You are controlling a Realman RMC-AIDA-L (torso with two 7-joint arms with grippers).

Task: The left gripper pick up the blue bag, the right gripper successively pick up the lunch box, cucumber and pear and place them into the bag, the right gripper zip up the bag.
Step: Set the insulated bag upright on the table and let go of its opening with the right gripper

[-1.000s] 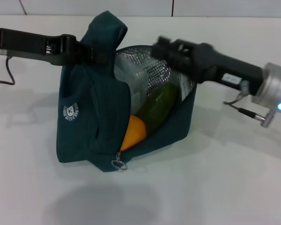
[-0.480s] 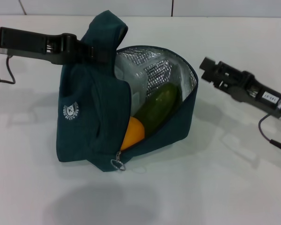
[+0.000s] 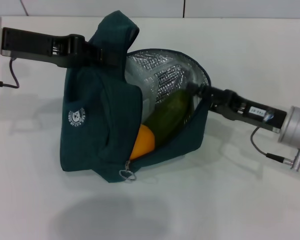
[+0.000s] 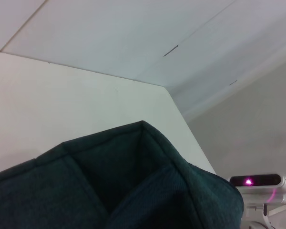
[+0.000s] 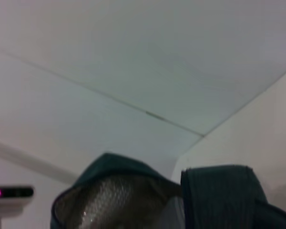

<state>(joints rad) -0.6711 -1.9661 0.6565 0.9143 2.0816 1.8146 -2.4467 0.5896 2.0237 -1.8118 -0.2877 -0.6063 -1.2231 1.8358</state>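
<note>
Blue bag (image 3: 97, 125): matt woven cloth, crinkled silver foil lining. Cucumber (image 3: 167, 116): smooth, slightly glossy skin. Pear (image 3: 142, 141): smooth. Worktop (image 3: 230, 200): matt white. Zipper ring (image 3: 127, 175): metal.

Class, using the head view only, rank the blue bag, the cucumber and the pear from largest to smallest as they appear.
1. blue bag
2. cucumber, partly hidden inside the bag
3. pear, only a small part showing, so its full size is unsure

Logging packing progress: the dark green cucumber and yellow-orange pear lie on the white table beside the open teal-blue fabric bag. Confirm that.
Wrong place. The head view shows the dark green cucumber and yellow-orange pear inside the open teal-blue fabric bag, not beside it on the white table.
</note>
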